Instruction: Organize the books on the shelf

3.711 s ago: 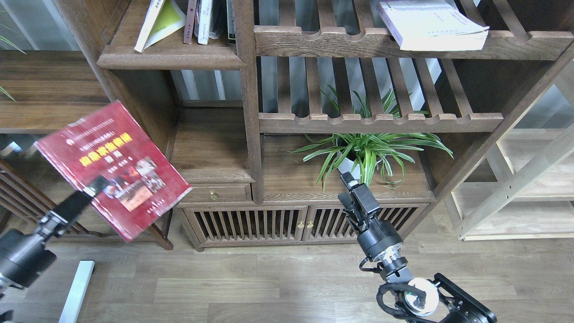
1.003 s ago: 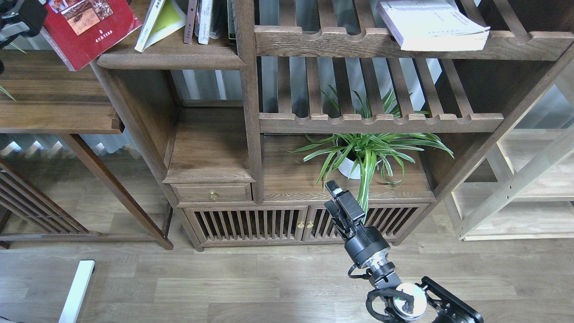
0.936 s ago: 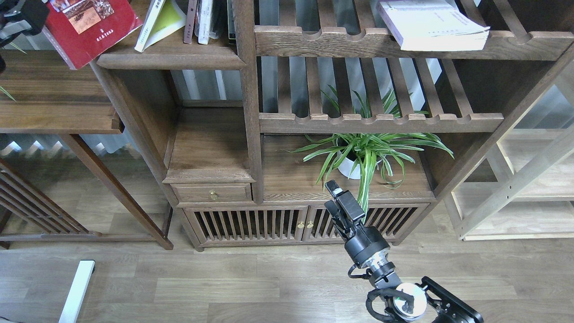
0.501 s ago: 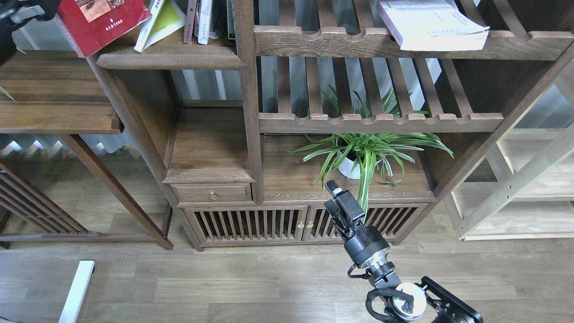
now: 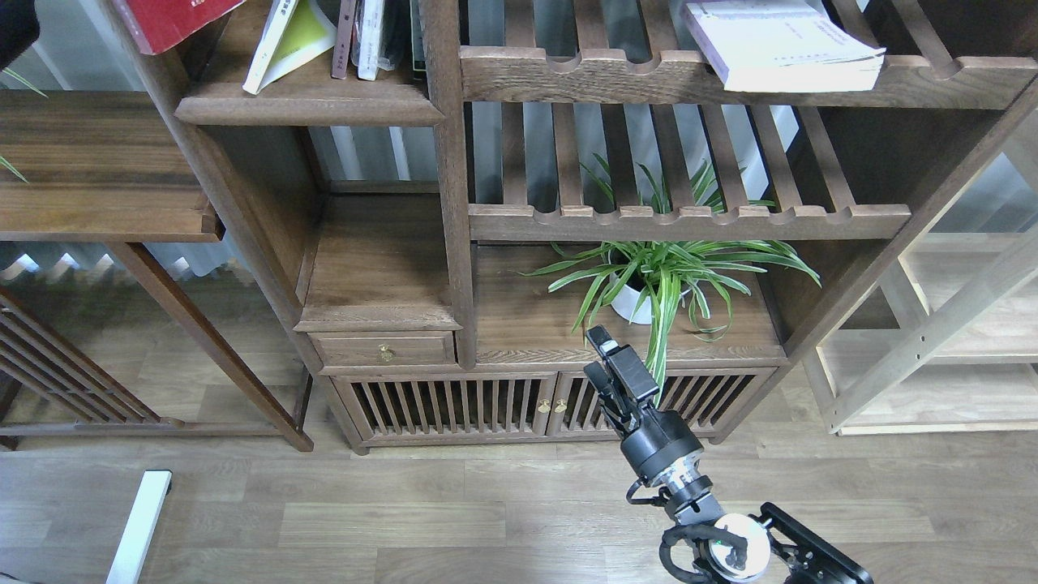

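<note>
The dark red book [image 5: 174,20] shows only as a corner at the top left edge, above the left end of the shelf [image 5: 308,109], a solid dark board with a moulded front edge. The yellow-green book [image 5: 288,40] leans on that shelf. The thick lavender-white book [image 5: 782,45] lies flat on the upper slatted rack at the right. Only a dark part of my left arm [image 5: 16,28] shows at the top left corner; its gripper is out of view. My right gripper [image 5: 604,353] hangs low before the cabinet, its fingers close together and empty.
Thin volumes [image 5: 369,36] stand in a row at the right end of the shelf. A potted spider plant [image 5: 657,276] sits on the cabinet top just behind my right gripper. A side table [image 5: 97,162] stands at the left, a pale wood rack [image 5: 949,341] at the right.
The red book has risen from low left up to the shelf's height and moved up and right, now mostly out of the top edge. My right gripper shifted slightly left and has since held still.
</note>
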{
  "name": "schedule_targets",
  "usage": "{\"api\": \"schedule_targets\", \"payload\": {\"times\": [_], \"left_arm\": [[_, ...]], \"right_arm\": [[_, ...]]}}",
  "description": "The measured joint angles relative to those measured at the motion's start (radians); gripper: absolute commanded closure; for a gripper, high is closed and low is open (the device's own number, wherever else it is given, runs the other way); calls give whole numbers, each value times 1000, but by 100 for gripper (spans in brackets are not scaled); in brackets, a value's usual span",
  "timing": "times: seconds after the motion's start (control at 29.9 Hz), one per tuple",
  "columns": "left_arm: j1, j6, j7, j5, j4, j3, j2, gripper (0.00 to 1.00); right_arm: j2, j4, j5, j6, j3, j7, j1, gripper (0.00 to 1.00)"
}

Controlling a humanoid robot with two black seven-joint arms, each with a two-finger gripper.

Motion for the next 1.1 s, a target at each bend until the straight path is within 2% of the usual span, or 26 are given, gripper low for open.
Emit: {"api": "schedule_targets", "payload": {"times": [0.3,0.67,1.1], "left_arm": [[-87,5,0,26,53,90,14,95],[-260,9,0,27,234,209,-25,95],[-341,5,0,41,355,277,-106,95]], "right_arm": [[15,6,-2,0,2,2,-22,1],[28,6,-3,0,7,2,-26,1],[29,14,-3,0,20,2,-27,1]]}}
